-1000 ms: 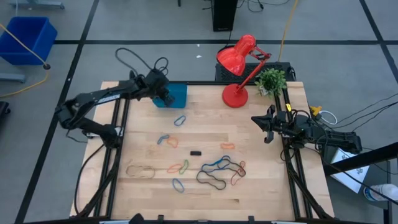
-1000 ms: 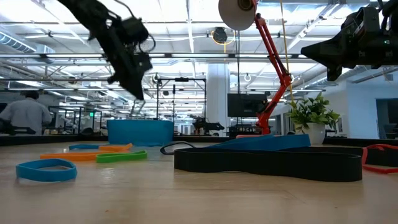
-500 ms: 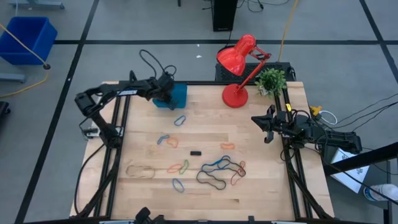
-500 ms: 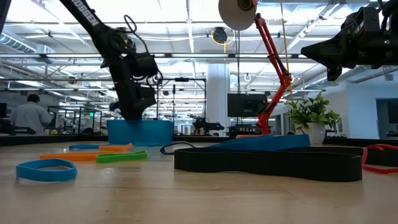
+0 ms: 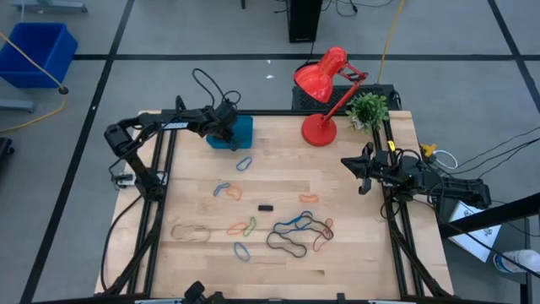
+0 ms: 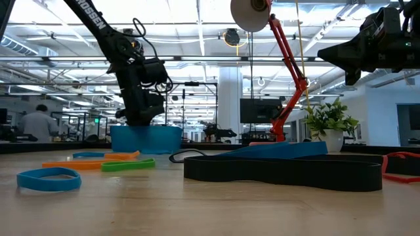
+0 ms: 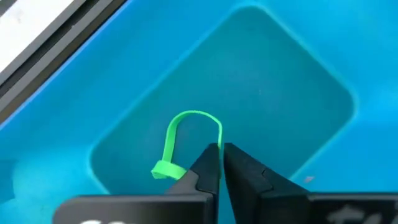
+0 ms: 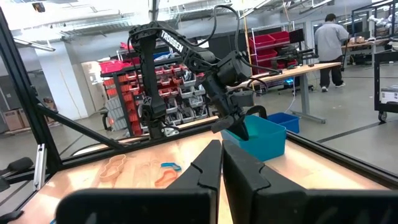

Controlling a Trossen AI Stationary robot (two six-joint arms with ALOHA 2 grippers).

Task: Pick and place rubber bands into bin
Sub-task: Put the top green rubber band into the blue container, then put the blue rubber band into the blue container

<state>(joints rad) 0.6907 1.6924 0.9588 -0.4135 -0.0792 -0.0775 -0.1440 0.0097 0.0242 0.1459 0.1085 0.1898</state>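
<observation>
The left tool [image 7: 217, 155] is inside the bin [image 7: 261, 81], pinching a soft, light green band [image 7: 186, 134] by its edge.

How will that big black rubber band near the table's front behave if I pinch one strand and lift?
The black rubber band lies in loose wavy curves, so it will probably sag and dangle. It overlaps the blue band and red band, so it may drag them along.

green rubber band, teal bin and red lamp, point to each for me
green rubber band [image 7: 186, 118]: left wrist view, top of its curved loop.
teal bin [image 5: 242, 128]: high view, its right wall beside the left arm.
red lamp [image 5: 320, 130]: high view, its round base.
</observation>
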